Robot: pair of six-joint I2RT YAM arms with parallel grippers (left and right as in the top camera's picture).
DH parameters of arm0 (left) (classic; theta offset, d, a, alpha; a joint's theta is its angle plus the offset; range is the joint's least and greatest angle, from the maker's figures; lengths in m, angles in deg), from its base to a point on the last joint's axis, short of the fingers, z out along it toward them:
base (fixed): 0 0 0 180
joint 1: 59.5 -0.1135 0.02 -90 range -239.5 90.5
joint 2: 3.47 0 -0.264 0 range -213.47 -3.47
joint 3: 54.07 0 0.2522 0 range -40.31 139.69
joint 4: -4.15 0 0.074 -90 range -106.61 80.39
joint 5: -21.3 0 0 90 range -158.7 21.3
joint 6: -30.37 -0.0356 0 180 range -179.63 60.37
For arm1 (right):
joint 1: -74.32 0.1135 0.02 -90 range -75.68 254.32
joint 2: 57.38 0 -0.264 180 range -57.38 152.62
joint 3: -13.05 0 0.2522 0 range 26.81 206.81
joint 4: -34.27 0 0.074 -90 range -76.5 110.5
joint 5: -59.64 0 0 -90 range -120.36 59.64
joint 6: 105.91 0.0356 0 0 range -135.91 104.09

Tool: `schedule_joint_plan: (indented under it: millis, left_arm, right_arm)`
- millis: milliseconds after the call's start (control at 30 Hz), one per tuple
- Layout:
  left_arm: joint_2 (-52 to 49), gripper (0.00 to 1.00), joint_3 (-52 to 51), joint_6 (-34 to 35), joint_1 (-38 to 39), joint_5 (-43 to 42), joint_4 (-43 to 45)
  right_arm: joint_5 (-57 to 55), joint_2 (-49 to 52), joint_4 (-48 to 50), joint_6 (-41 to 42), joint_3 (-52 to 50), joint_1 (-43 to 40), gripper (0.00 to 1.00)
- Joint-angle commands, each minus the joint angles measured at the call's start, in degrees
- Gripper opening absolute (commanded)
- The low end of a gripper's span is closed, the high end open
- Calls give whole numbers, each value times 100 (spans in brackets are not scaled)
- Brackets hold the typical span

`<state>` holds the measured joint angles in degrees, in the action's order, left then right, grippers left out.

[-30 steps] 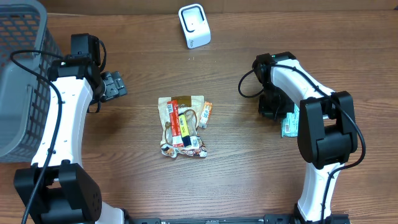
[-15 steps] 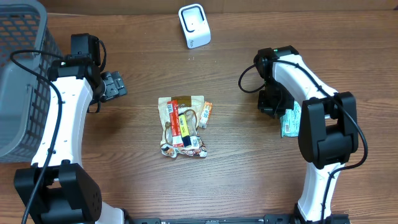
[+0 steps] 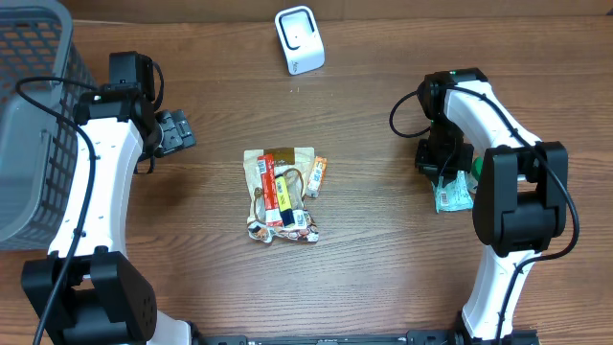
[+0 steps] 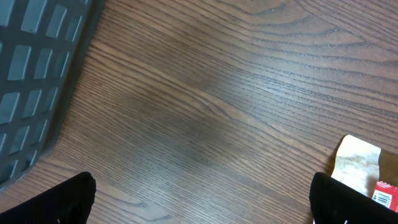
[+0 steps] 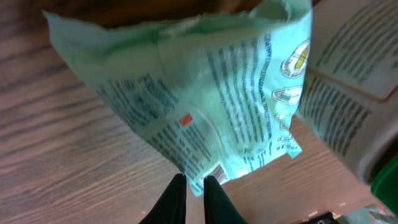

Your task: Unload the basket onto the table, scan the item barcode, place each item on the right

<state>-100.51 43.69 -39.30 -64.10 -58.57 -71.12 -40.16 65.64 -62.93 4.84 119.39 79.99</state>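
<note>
Pale green packet [image 5: 205, 93] bears dark print; basket [image 3: 29, 115] is grey lattice.

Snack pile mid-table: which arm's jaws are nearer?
Left. The left arm holds its open jaws just left of the snack pile, slightly farther back. The right arm is farther off on the pile's right, jaws shut on a green packet.

The right arm [image 3: 484, 110] has swung toward the right, shifting the green packet [image 3: 452, 198] slightly with it.

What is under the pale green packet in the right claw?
Brown wooden table shows around the pale green plastic packet; a white printed packet peeks out beside it. Whatever lies straight beneath is covered.
</note>
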Motion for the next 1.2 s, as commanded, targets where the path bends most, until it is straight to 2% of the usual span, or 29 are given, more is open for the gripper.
schedule_joint_plan:
  millis: [0, 367, 833, 967, 1167]
  left_arm:
    - [79, 100, 79, -107, 13, 37, 7]
    - [79, 100, 79, -107, 13, 37, 7]
    - [79, 100, 79, -107, 13, 37, 7]
    - [79, 100, 79, -107, 13, 37, 7]
    - [79, 100, 79, -107, 13, 37, 7]
  right_arm:
    - [48, -96, -15, -24, 114, 2, 11]
    - [46, -96, 20, -26, -92, 2, 10]
    - [46, -96, 892, -28, -911, 2, 8]
    - [50, -98, 772, -282, -804, 4, 4]
    - [144, -109, 247, -317, -79, 7, 5]
